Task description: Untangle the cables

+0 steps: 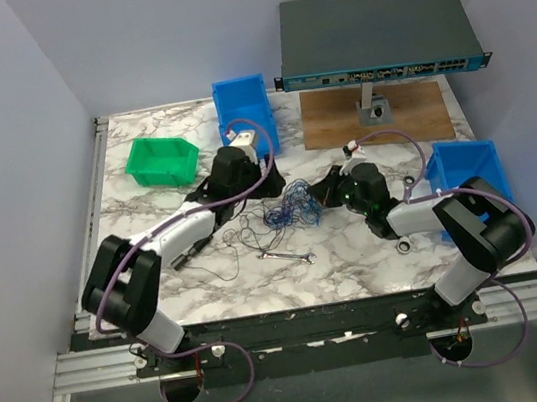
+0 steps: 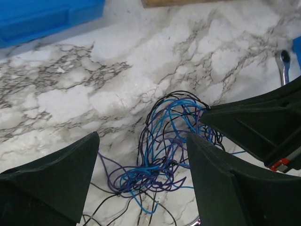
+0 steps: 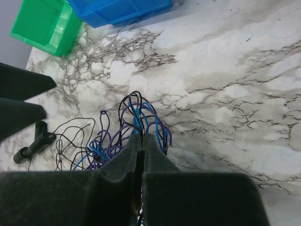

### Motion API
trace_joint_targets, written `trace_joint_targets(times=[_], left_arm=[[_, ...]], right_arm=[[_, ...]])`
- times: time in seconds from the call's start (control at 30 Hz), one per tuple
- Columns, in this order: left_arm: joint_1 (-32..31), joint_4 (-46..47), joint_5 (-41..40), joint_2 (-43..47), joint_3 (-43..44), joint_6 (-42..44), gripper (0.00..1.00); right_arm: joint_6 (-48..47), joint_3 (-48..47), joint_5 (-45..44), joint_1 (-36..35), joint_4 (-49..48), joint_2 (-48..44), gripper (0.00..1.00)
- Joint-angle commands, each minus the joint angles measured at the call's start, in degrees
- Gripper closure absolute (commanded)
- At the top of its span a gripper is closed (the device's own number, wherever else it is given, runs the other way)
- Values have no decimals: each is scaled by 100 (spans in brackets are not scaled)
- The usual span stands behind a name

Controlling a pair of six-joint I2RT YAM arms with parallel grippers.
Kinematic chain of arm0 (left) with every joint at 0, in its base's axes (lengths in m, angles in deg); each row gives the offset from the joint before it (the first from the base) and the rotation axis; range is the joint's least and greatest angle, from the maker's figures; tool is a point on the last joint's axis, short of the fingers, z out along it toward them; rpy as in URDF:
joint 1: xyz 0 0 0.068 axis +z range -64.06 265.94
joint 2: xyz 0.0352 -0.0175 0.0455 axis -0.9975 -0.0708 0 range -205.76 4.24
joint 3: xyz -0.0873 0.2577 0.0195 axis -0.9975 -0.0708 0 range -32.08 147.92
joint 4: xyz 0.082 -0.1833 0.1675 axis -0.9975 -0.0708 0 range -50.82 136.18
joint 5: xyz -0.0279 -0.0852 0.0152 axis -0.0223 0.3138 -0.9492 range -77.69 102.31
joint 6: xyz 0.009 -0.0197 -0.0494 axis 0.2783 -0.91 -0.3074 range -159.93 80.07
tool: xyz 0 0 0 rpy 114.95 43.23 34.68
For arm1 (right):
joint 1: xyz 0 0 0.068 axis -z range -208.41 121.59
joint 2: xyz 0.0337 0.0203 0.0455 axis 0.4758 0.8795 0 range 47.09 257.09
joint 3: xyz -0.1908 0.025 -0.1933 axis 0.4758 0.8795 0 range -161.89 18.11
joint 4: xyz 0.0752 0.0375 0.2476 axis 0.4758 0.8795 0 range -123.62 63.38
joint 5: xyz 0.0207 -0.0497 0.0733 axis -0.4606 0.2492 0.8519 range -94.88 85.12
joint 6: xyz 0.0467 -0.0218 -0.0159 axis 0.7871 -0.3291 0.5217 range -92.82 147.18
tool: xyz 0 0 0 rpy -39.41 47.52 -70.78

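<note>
Left wrist view first: the left gripper (image 2: 142, 136) hangs with its fingers spread wide and nothing between them. The cables (image 2: 160, 155) lie on the marble directly under that gap, neither pad touching them. My read is that it's lined up to drop onto a fresh strand.

Over on the right wrist camera, the right gripper (image 3: 142, 136) is pressed tight, with no daylight between the fingers. Blue and purple strands run straight into the seam at the tips, so it looks clamped on one edge of the bundle. That makes sense as an anchor: one side pinned so the other arm has something to pull against.

The knot itself is far from sorted, with blue, purple and black loops piled over each other in one clump. From the top camera it sits mid-table between the two grippers, and a few thin black strands trail off toward the left arm.

Further out, a small silver wrench (image 1: 287, 256) lies just in front of the clump, apart from it. The green bin (image 1: 162, 161) and a blue bin (image 1: 244, 103) sit well back on the marble table (image 1: 358, 258), out of the way of any pulling.
</note>
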Motion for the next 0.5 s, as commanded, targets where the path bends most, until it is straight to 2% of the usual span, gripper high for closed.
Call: trace_joint_targets(times=[0.0, 0.23, 0.3, 0.37, 0.4, 0.47], left_arm=[[-358, -1317, 299, -762, 870, 462, 24], [-446, -2519, 613, -1938, 2022, 574, 26], [-449, -2735, 869, -2218, 2269, 556, 30], [-453, -2774, 1135, -2375, 2384, 558, 45], [-443, -2793, 1203, -2422, 2429, 558, 64], [-446, -2821, 1149, -2417, 2432, 559, 95]], right_arm=[[-121, -181, 278, 2, -145, 71, 99], [-85, -231, 204, -4, -41, 137, 98], [-83, -236, 174, -5, -18, 135, 97], [-81, -252, 117, -5, 37, 134, 98], [-81, -265, 35, -1, 108, 128, 98], [-52, -304, -160, -3, 262, 115, 98]])
